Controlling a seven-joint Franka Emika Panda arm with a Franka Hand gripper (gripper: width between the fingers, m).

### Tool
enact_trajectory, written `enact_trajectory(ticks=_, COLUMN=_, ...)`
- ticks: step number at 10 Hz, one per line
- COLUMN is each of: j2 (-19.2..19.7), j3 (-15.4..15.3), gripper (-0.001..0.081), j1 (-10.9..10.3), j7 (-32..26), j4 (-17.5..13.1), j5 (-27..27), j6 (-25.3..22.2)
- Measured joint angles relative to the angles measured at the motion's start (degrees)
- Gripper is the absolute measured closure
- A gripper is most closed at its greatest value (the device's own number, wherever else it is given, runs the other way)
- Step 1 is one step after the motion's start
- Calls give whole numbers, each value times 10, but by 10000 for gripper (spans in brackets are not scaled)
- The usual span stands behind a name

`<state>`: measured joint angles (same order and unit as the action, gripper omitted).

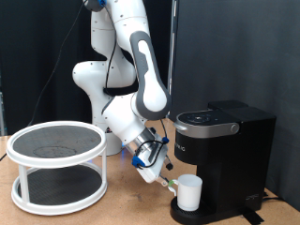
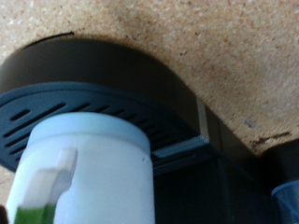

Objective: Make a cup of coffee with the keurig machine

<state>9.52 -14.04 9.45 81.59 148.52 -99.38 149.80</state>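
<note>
Jaws (image 1: 170,185) just beside cup (image 1: 190,191) on keurig machine (image 1: 221,141).

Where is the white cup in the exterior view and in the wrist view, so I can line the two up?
Exterior view: the cup stands on the drip tray at the keurig machine's base, lower right of centre, just right of the hand.
Wrist view: the cup fills the lower left, close up.
Shared landmark: the round black drip tray under the cup.
</note>
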Motion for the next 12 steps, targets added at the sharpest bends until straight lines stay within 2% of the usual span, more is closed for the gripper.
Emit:
enact_trajectory(ticks=3, j2=-11, j3=15, gripper=72, j1=21, j7=26, j4=32, j5=50, j6=-26)
enact_trajectory(ticks=5, j2=-18, j3=17, gripper=72, j1=26, j7=30, j4=39, j5=52, j6=-26)
enact_trajectory(ticks=7, j2=-34, j3=17, gripper=72, j1=29, j7=33, j4=40, j5=54, j6=-76)
enact_trajectory(ticks=8, j2=-53, j3=18, gripper=72, j1=31, j7=38, j4=42, j5=54, j6=-103)
enact_trajectory(ticks=11, j2=-117, j3=18, gripper=72, j1=31, j7=62, j4=51, j5=52, j6=-114)
enact_trajectory(ticks=12, j2=-140, j3=19, gripper=72, j1=31, j7=72, j4=55, j5=65, j6=-126)
